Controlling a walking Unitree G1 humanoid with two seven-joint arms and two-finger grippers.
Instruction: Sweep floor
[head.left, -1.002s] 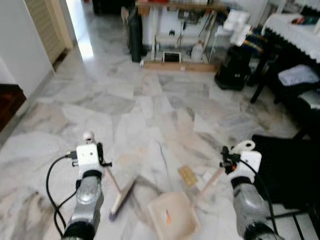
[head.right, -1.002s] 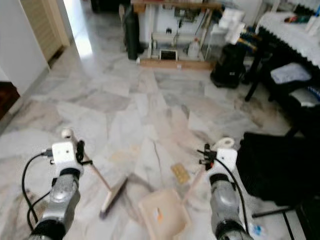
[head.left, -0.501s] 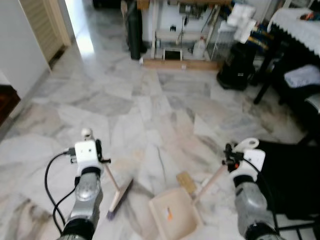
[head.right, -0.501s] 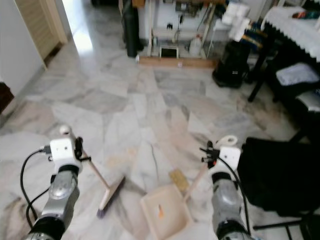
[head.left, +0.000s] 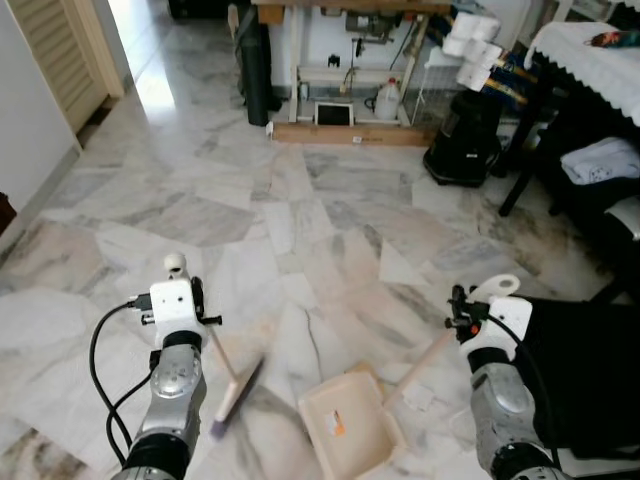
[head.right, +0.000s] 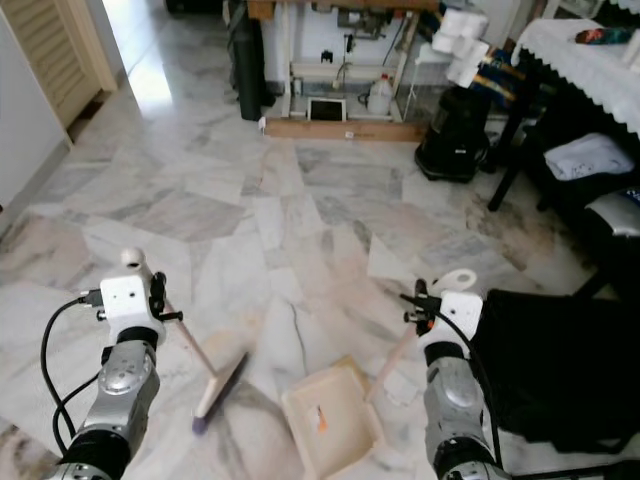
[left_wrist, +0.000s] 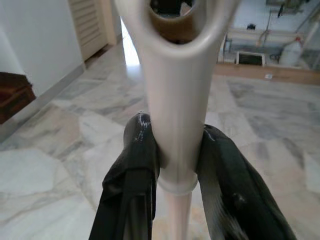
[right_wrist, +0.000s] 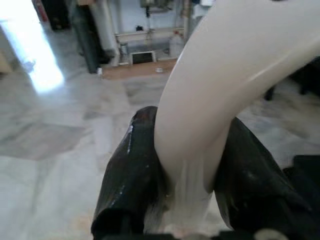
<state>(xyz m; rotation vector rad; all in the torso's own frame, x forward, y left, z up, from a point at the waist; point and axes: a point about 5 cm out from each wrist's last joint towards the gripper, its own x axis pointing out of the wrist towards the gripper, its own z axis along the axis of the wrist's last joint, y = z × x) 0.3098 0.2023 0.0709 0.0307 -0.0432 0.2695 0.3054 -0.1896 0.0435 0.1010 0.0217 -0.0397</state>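
1. Floor (head.left: 300, 200): pale marble slabs with grey and pink veining, running from the robot's feet to the far wall.
2. Broom (head.left: 232, 385): head down on the marble in front of the left arm, bristle edge touching the floor, blurred. Its thin handle slants up toward the left gripper (left_wrist: 175, 165).
3. Left gripper: both black fingers (left_wrist: 132, 165) clamped tight on the white broom handle, one on each side, just under the hanging loop at the handle's end.
4. Dustpan (head.left: 350, 425): cream, lying flat on the floor between the two arms, just right of the broom head and apart from it. A small orange mark shows on the pan surface. Its handle rises at a slant toward the right gripper (right_wrist: 187, 170).
5. Right gripper: fingers (right_wrist: 130, 175) closed around the cream dustpan handle, gripping it where it curves.
6. White scrap (head.left: 418, 397): lies on the marble beside the dustpan handle, near the right arm; what it is cannot be made out.
7. Black bag (head.left: 590, 370): dark mass on the floor close by the right arm.
8. Far end: a table (head.left: 350, 10) against the wall with a white jug (head.left: 387, 100) and a small box beneath it, a wooden plank (head.left: 350, 135) on the floor in front.
9. Black vacuum cleaner (head.left: 465, 140): stands right of the table, near dark furniture draped in white cloth (head.left: 590, 50).
10. Louvred door (head.left: 60, 50): far left, bright light on the floor next to it.
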